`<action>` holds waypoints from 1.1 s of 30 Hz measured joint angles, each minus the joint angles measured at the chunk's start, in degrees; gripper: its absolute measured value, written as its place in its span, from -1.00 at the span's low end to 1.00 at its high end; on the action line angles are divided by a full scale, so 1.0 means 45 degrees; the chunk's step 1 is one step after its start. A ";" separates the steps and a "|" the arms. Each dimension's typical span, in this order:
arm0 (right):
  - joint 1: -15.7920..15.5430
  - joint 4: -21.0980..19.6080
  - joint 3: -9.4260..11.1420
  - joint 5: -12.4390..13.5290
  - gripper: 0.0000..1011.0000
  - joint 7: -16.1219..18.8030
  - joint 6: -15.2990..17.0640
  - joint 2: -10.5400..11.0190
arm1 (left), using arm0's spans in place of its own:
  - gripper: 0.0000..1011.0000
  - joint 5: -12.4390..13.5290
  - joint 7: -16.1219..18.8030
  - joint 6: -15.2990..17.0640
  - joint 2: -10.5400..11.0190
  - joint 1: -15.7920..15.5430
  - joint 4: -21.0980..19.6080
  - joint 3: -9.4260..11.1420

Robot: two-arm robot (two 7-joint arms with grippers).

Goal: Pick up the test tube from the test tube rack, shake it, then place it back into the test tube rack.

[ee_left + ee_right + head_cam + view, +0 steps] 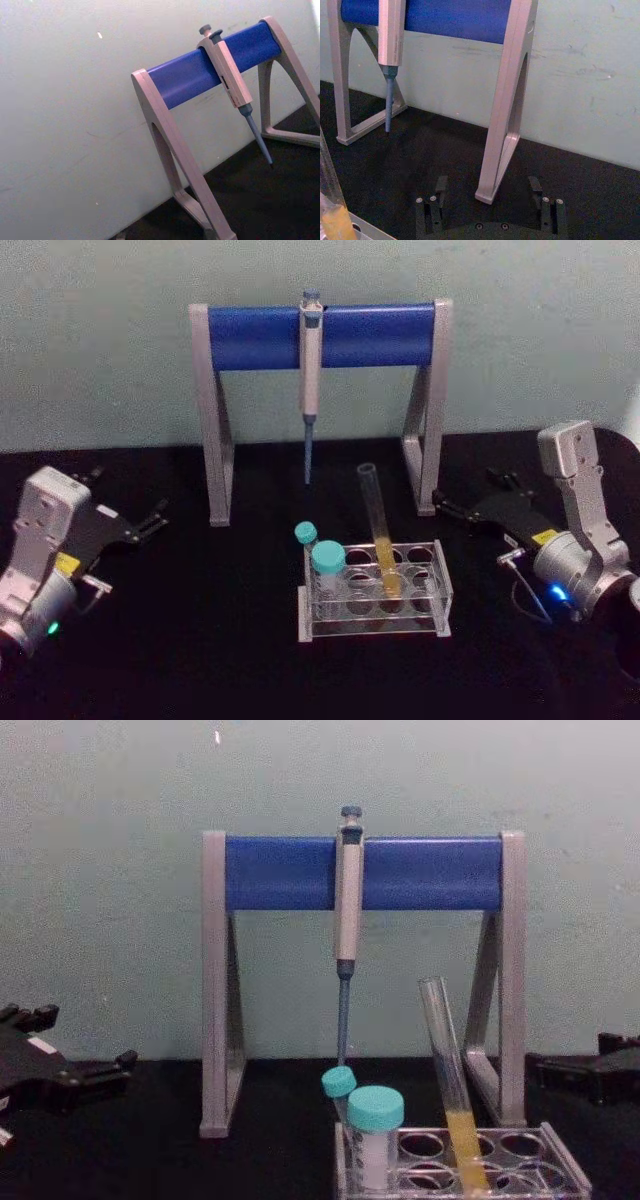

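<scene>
The test tube (379, 535), long clear glass with yellow-orange liquid at its bottom, leans in a back-row hole of the clear test tube rack (443, 590) at the table's centre. It also stands in the rack (565, 1155) as the test tube (445, 1050), and the same tube (329, 192) edges into the right wrist view. My left gripper (128, 496) rests open on the table far to the rack's left. Off to the rack's right, my right gripper (468, 490) lies open, its fingers (440, 185) spread wide with nothing between them. Neither gripper touches the tube.
A grey-and-blue pipette stand (260, 335) rises behind the rack, and a grey-blue pipette (310, 370) hangs from its bar. Two teal-capped tubes (327, 560) sit in the rack's left holes. The black tabletop runs back to a pale wall.
</scene>
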 joint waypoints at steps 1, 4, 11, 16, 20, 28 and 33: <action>-0.0001 -0.0002 0.0000 0.0000 0.98 -0.0002 -0.0002 0.0001 | 0.98 0.0000 0.0000 0.0000 0.0000 0.0000 0.0000 0.0001; -0.0004 -0.0010 -0.0005 -0.0001 0.98 -0.0008 -0.0012 0.0004 | 0.98 0.0000 0.0000 0.0000 0.0000 -0.0001 0.0000 0.0001; -0.0012 -0.0017 -0.0008 -0.0007 0.98 -0.0016 -0.0025 0.0012 | 0.98 0.0000 0.0000 0.0000 0.0000 -0.0001 0.0000 0.0000; -0.0012 -0.0026 -0.0007 -0.0011 0.98 -0.0024 -0.0032 0.0019 | 0.98 0.0000 0.0000 0.0000 0.0000 0.0000 -0.0001 0.0001; -0.0012 -0.0030 -0.0007 -0.0014 0.98 -0.0029 -0.0037 0.0019 | 0.98 0.0000 0.0000 0.0000 0.0000 0.0000 0.0000 0.0001; -0.0013 -0.0032 -0.0008 -0.0018 0.98 -0.0033 -0.0044 0.0020 | 0.98 0.0000 0.0000 0.0000 0.0000 0.0000 -0.0001 0.0001; -0.0012 -0.0032 -0.0008 -0.0018 0.98 -0.0033 -0.0044 0.0020 | 0.98 -0.0001 0.0000 0.0000 0.0000 -0.0001 0.0000 0.0001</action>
